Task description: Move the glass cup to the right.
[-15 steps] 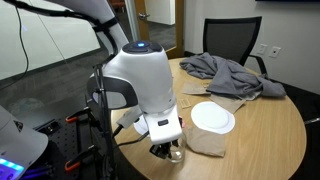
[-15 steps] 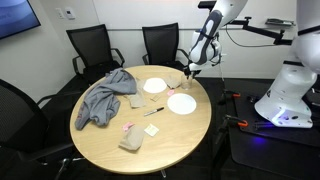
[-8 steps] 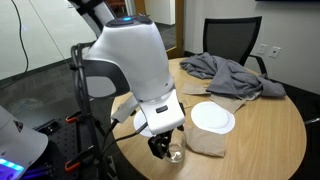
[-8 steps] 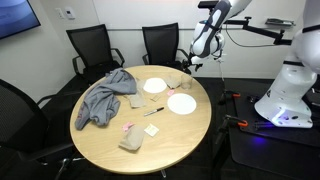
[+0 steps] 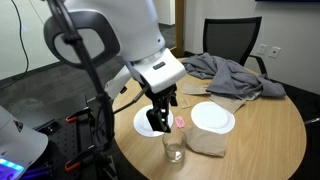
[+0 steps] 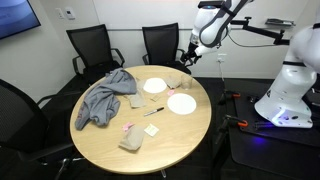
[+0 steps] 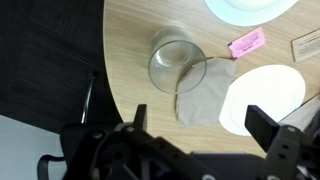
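The glass cup [image 5: 173,148] stands upright near the round table's front edge, touching the tip of a beige napkin [image 5: 206,142]. In the wrist view the glass cup [image 7: 177,62] is seen from above, apart from the jaws and with nothing gripping it. My gripper [image 5: 160,120] hangs open in the air just above and behind the cup. In the wrist view the gripper [image 7: 200,130] shows two dark fingers [image 7: 266,127] spread wide with the cup, a white plate, table and napkin between them. The gripper [image 6: 187,59] is also seen raised over the table's far rim.
Two white plates [image 5: 213,117] [image 5: 146,123] lie behind the cup, with a pink packet [image 5: 181,122] between them. A grey cloth [image 5: 230,72] is heaped at the back. The wooden table's edge [image 7: 112,60] runs close beside the cup. Black chairs [image 6: 88,45] surround the table.
The jaws have opened and let go of the glass cup, which stays on the table. The arm has lifted up and away from it.
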